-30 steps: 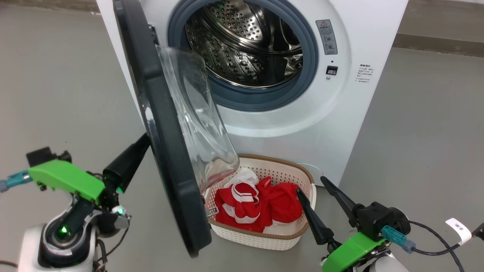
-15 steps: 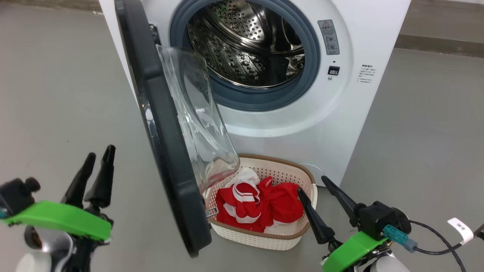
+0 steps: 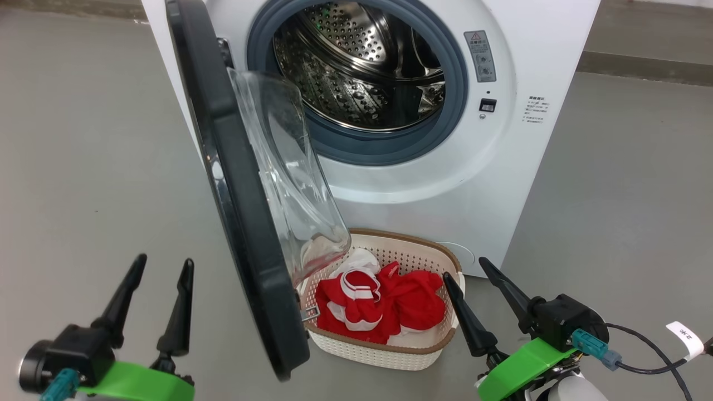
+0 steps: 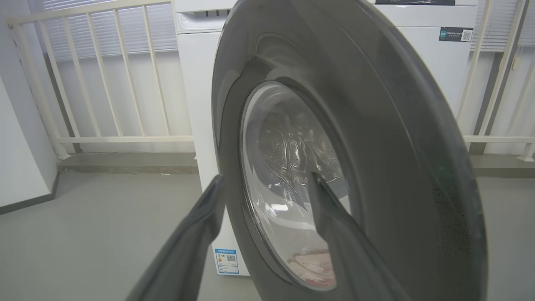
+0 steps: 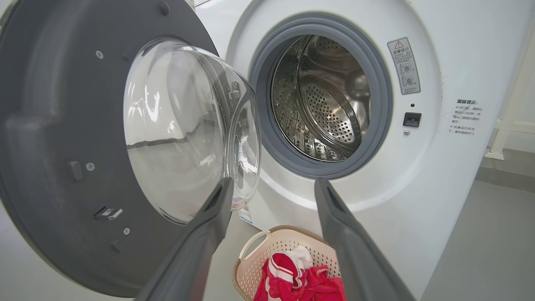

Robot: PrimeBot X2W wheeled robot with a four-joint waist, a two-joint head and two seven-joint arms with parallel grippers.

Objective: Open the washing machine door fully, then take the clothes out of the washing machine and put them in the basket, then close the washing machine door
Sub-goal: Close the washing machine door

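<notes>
Black and tapered, the fingers of your left gripper (image 3: pixel 165 262) stand spread with nothing between them at the near left, on the outer side of the washing machine door (image 3: pixel 239 195). Your right gripper (image 3: pixel 464 267) is likewise spread and empty at the near right, just beside the basket (image 3: pixel 379 355). The red clothes (image 3: pixel 401 306) lie heaped in that basket, soft and light, and by my judgement they need nothing more from you. Your thing now is the door, which stands swung out edge-on between the two grippers, its glass bowl (image 3: pixel 284 178) bulging toward the basket's left end. Expect it to be stiff, fairly heavy and free on its hinge. The glossy rim will likely be slippery, so push flat on the outer face near the free edge rather than pinch it, and keep off the glass. Beyond, the washing machine (image 3: pixel 490 184) shows a steel drum (image 3: pixel 356 78) that looks empty.
</notes>
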